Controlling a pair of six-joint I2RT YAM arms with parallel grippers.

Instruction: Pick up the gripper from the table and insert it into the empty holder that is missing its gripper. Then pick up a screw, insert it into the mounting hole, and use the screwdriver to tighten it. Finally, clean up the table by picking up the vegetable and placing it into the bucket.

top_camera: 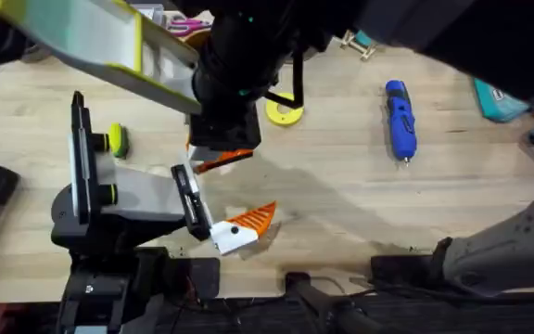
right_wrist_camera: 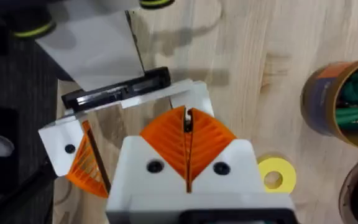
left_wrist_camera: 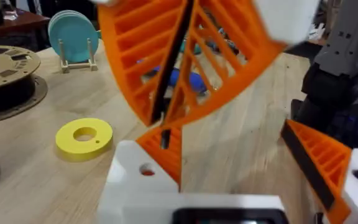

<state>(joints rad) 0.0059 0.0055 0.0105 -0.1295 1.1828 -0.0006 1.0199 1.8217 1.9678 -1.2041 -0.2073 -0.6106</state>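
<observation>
We see the right gripper [right_wrist_camera: 187,134] clenched, apparently pinching a small black screw over the gripper [left_wrist_camera: 168,152] at the holder [left_wrist_camera: 135,180]. The left gripper [left_wrist_camera: 229,146] is spread, and the screwdriver [top_camera: 400,119] lies toward two o'clock.

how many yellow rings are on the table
1. The yellow ring lies on the table, left of the blue screwdriver, partly covered by an arm in the overhead view. More could be hidden under the arms.

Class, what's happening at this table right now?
The right arm reaches across, its pincer shut directly above the white holder of the open left pincer, where the orange gripper sits at the mount. Whether it is fully seated is unclear. The blue screwdriver lies untouched on the table.
</observation>
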